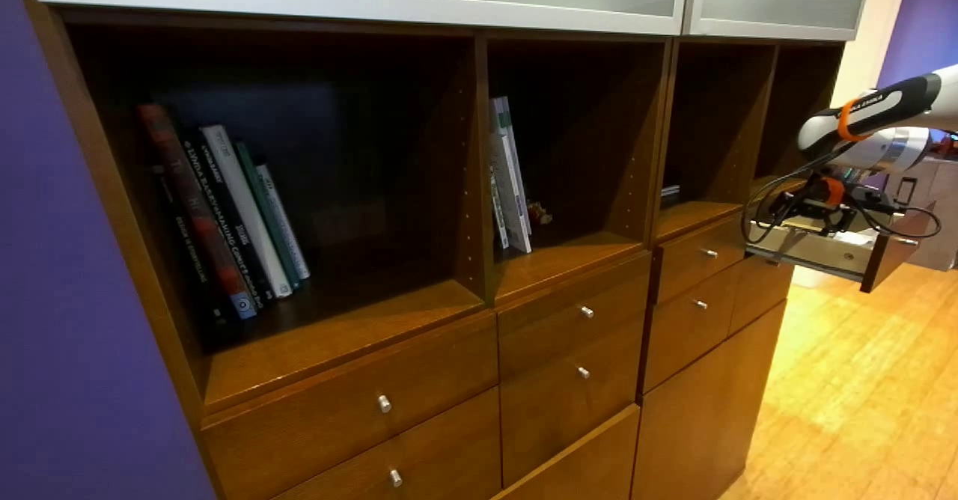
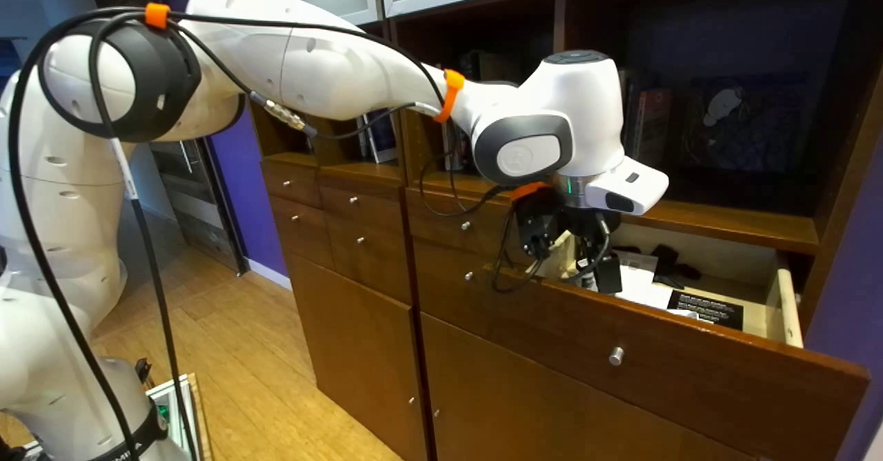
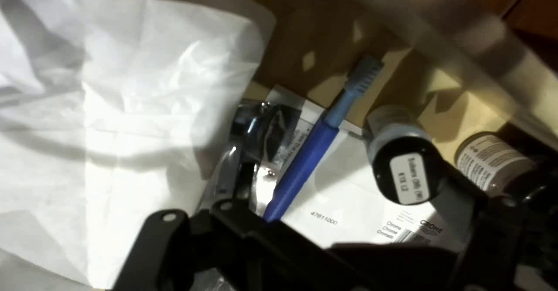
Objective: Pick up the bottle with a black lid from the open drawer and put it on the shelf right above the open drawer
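Clutter is the likeliest trouble in the open drawer (image 2: 697, 371). The black-lidded bottle (image 3: 399, 151) is in there, right of centre in the wrist view, and a second labelled bottle (image 3: 488, 162), apparently dark-topped, lies near it at the right edge: the wrong one could be taken, or knocked by the pincer (image 3: 366, 230). That pincer looks spread, with nothing seen gripped. Closing it too low might pinch the Grohe packet (image 3: 348, 191) or drag the toothbrush (image 3: 305, 164); being round, the bottle could slip if caught off-centre. Rising, the arm (image 2: 324, 61) may bump the front edge of the shelf (image 2: 738, 225).

Blur low in the wrist view hides where the pincer ends, so I cannot tell whether it touches the bottle, nor whether that stands or leans. In both exterior views the arm's end and the drawer's walls keep the bottle from being made out surely, and the shelf's back is lost in shade.
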Robot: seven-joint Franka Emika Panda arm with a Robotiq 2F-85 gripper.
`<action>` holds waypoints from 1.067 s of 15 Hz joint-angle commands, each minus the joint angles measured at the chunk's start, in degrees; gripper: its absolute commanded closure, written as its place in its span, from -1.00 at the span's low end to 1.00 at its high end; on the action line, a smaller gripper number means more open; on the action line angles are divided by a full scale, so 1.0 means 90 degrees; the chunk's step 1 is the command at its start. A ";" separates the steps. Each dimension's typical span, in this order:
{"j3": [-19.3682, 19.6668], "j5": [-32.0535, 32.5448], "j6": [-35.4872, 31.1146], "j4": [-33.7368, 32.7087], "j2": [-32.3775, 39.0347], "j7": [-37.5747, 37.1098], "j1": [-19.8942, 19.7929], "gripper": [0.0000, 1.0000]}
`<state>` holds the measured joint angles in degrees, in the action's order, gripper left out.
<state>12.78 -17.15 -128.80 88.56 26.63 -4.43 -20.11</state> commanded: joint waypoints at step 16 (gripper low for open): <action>0.0014 0.0414 0.0661 0.0142 -0.0632 -0.0152 0.0180 0.80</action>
<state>12.30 -16.23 -124.57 88.28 25.16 -4.51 -19.18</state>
